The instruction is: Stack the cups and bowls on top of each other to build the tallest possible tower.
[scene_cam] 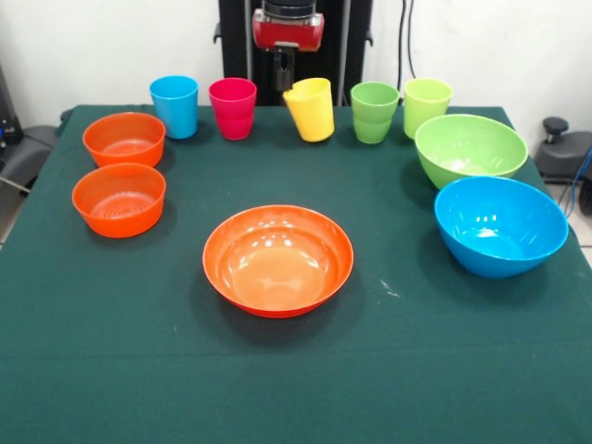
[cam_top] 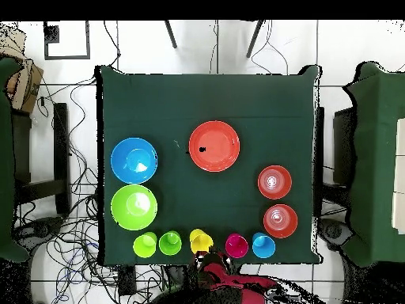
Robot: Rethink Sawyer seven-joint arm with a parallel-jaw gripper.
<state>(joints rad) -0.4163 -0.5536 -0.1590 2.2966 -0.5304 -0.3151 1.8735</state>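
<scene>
My gripper (scene_cam: 282, 81) hangs at the table's far edge, shut on the rim of the yellow cup (scene_cam: 311, 111), which stands tilted. The cup row also holds a sky blue cup (scene_cam: 175, 106), a pink cup (scene_cam: 232, 108) and two light green cups (scene_cam: 374, 112) (scene_cam: 426, 104). The wide orange bowl (scene_cam: 277, 260) sits mid-table, upright and empty. Two small orange bowls (scene_cam: 124, 139) (scene_cam: 118, 199) sit at the left, the lime green bowl (scene_cam: 470, 150) and the blue bowl (scene_cam: 500, 226) at the right. In the overhead view my gripper (cam_top: 207, 257) is beside the yellow cup (cam_top: 201, 241). Nothing is stacked.
The dark green tablecloth (scene_cam: 416, 370) covers the table. The robot pedestal (scene_cam: 296, 18) stands behind the cup row. Cables and chairs lie around the table in the overhead view.
</scene>
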